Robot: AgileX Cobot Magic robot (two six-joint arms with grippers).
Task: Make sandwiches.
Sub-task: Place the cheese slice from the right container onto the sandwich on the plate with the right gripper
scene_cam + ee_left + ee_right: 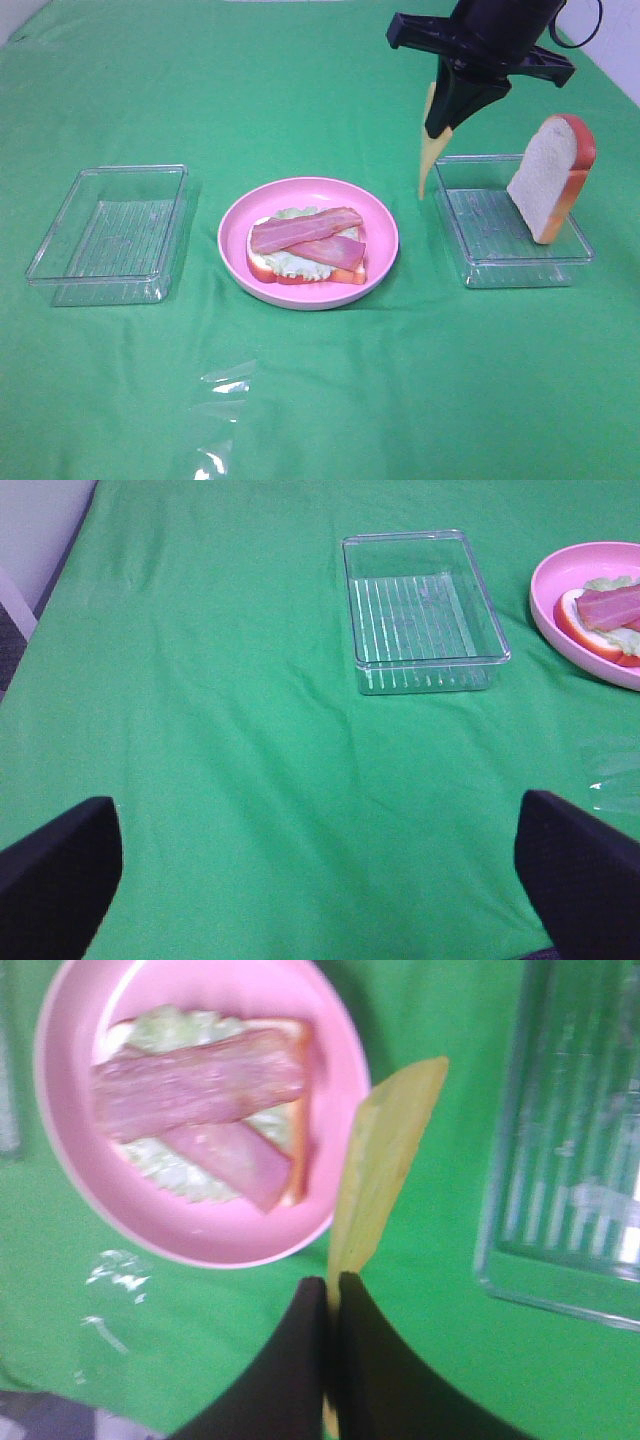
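Pinching thin yellow cheese slice (427,165) in closed right gripper (436,132): lay flat across pink-red bacon strips (305,230), mid-tabletop (450,400); left gripper (320,865) gaping, empty.

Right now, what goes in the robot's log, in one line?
right pincer: shut on cheese | left pincer: open, empty | plate: bottom bread, lettuce, bacon | top slice: leaning in right tray
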